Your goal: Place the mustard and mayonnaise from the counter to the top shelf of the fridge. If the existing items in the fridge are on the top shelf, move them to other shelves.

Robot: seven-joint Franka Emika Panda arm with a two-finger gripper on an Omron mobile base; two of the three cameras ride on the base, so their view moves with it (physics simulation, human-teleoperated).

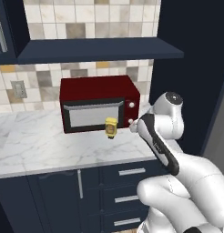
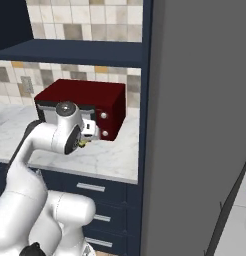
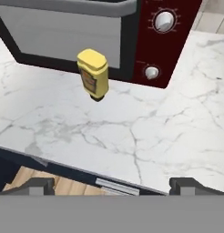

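Observation:
The mustard (image 3: 93,75), a squat yellow bottle with a darker label, stands on the white marble counter (image 3: 132,132) just in front of the red microwave's door; I also see it from the left base camera (image 1: 111,127). My gripper (image 3: 114,186) hangs open over the counter's front edge, well short of the bottle, with nothing between its fingers. The fridge (image 2: 195,125) is the tall grey block right of the counter. Its top shelf, other shelves and the existing items are hidden. The mayonnaise is out of view.
A red microwave (image 1: 99,103) sits at the back of the counter under a dark navy shelf (image 1: 100,49). Navy drawers with silver handles (image 1: 131,171) run below the worktop. A dark navy panel (image 1: 191,68) stands between the counter and the fridge.

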